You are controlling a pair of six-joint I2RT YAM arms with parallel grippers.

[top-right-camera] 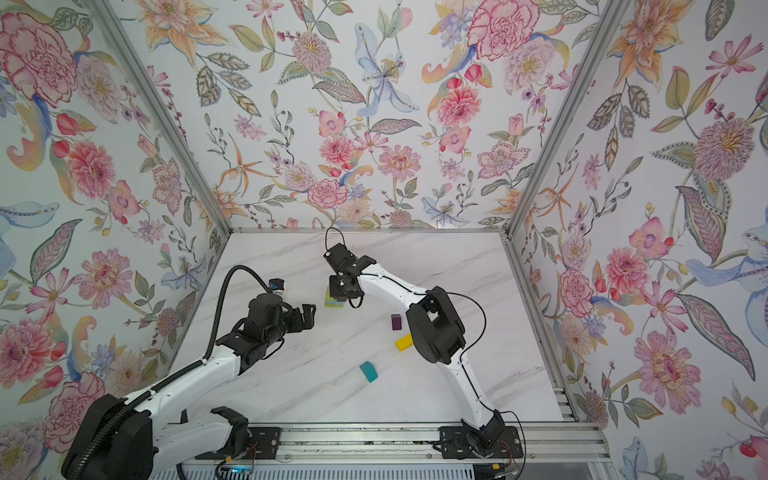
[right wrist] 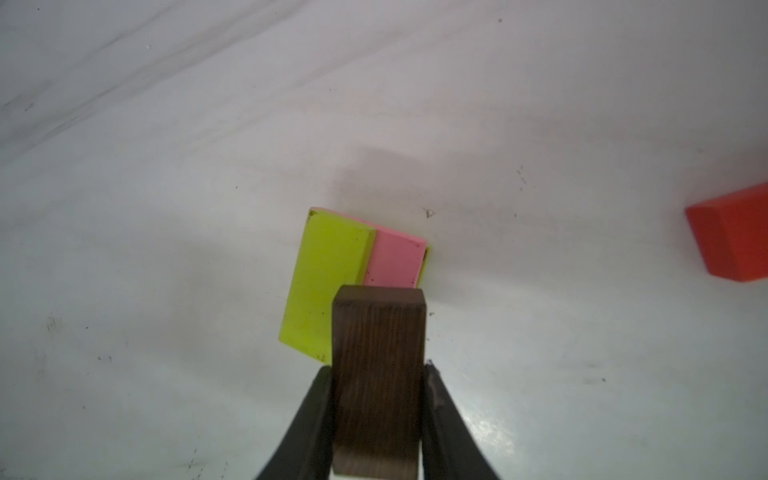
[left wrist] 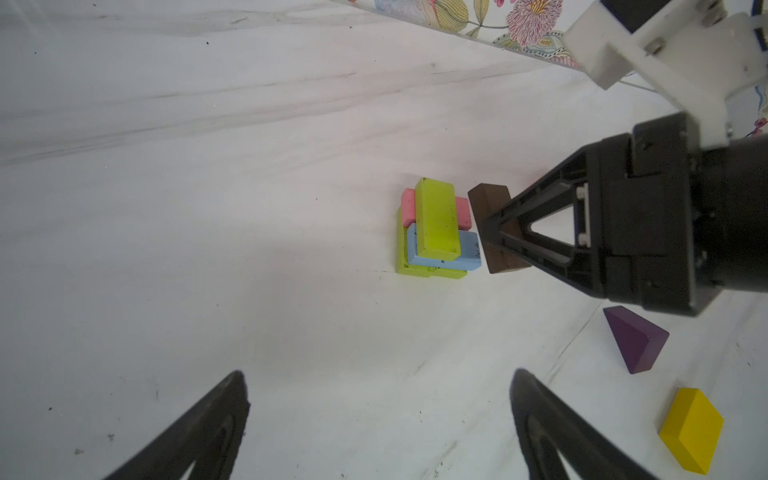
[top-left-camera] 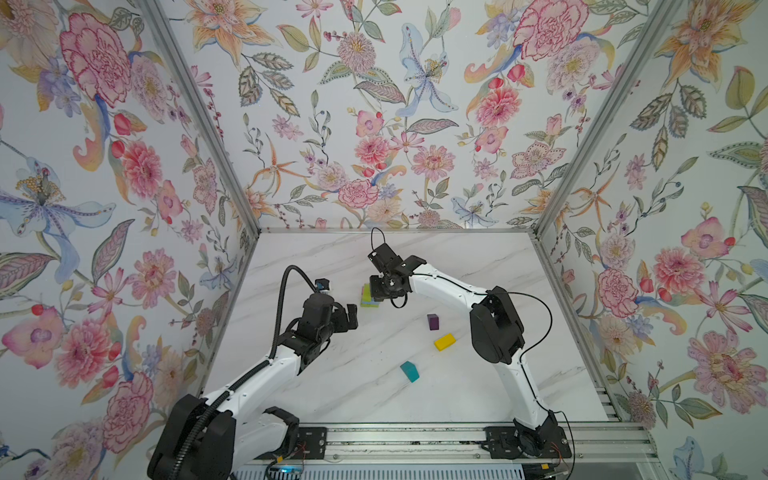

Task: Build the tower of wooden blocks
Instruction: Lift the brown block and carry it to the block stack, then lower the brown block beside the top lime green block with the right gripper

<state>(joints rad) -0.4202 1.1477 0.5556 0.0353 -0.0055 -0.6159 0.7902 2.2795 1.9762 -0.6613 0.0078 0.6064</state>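
Fingers of the right gripper (right wrist: 379, 372) clamp a brown wooden block (left wrist: 488, 203) close beside the multicoloured block tower (left wrist: 436, 232), far-centre on the marble counter (top-left-camera: 332, 395), half hidden from above. Fingers of the left gripper (left wrist: 379, 374) gape, empty.

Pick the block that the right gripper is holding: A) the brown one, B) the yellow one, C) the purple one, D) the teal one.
A: in the right wrist view the right gripper is closed on the brown block, with a finger against each side of it.
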